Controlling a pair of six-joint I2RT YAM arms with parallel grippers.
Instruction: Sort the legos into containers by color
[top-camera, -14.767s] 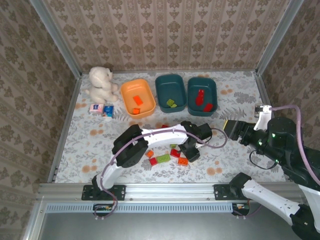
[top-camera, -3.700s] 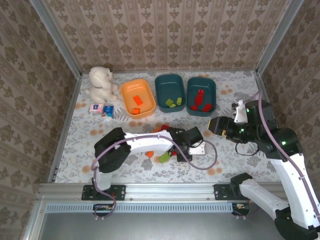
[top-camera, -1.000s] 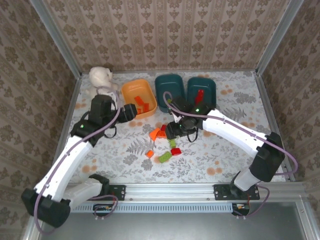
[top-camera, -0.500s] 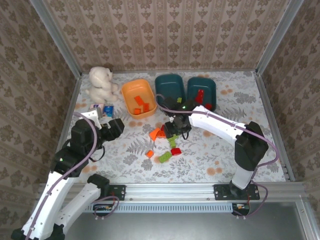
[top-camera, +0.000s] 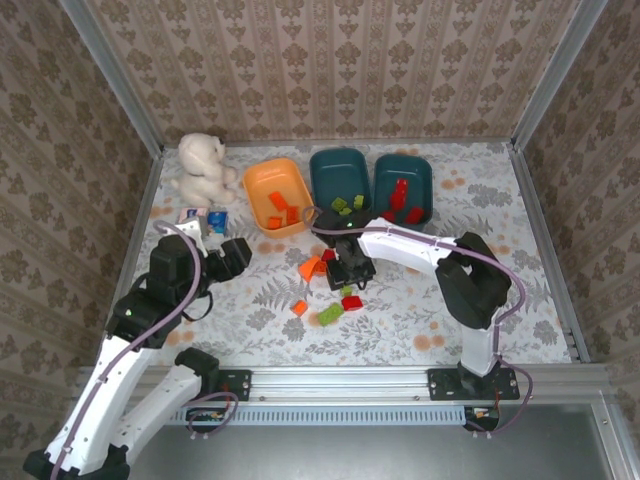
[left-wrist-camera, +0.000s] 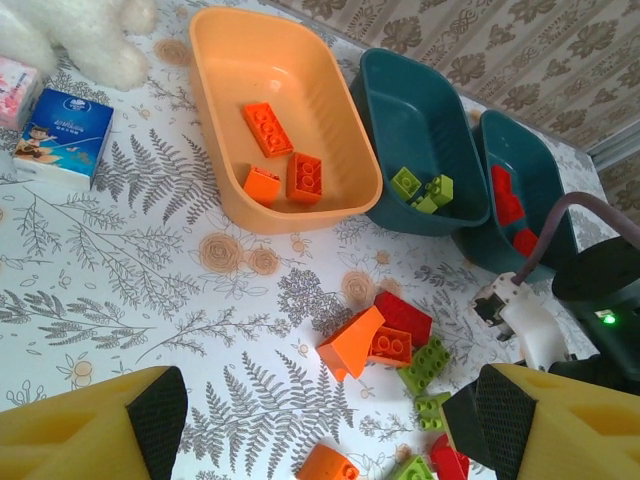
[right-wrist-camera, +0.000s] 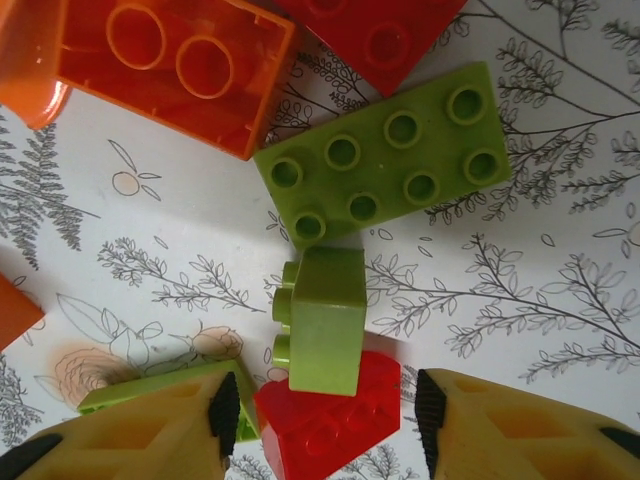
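**Right tool** (right-wrist-camera: 325, 405): lowered over the loose legos (top-camera: 308, 268) at the middle of the tabletop (top-camera: 540, 220). The jaws are partly open, over a small green brick. That brick is not gripped yet.
- A red brick touches the small green brick (right-wrist-camera: 322, 320) at 6 o'clock.
- A long green brick (right-wrist-camera: 385, 150) lies at 12.
- An orange brick (right-wrist-camera: 170, 60) lies at 11.

**Left tool** (left-wrist-camera: 320, 430): held wide open and empty above the tabletop, at 9 o'clock of the pile.

**Containers**: ranged at 12 o'clock of the pile.
- Orange tub (left-wrist-camera: 300, 90): orange pieces (left-wrist-camera: 268, 128).
- Middle teal tub (left-wrist-camera: 410, 120): green pieces (left-wrist-camera: 405, 183).
- Right teal tub (left-wrist-camera: 535, 165): red pieces (left-wrist-camera: 503, 195).
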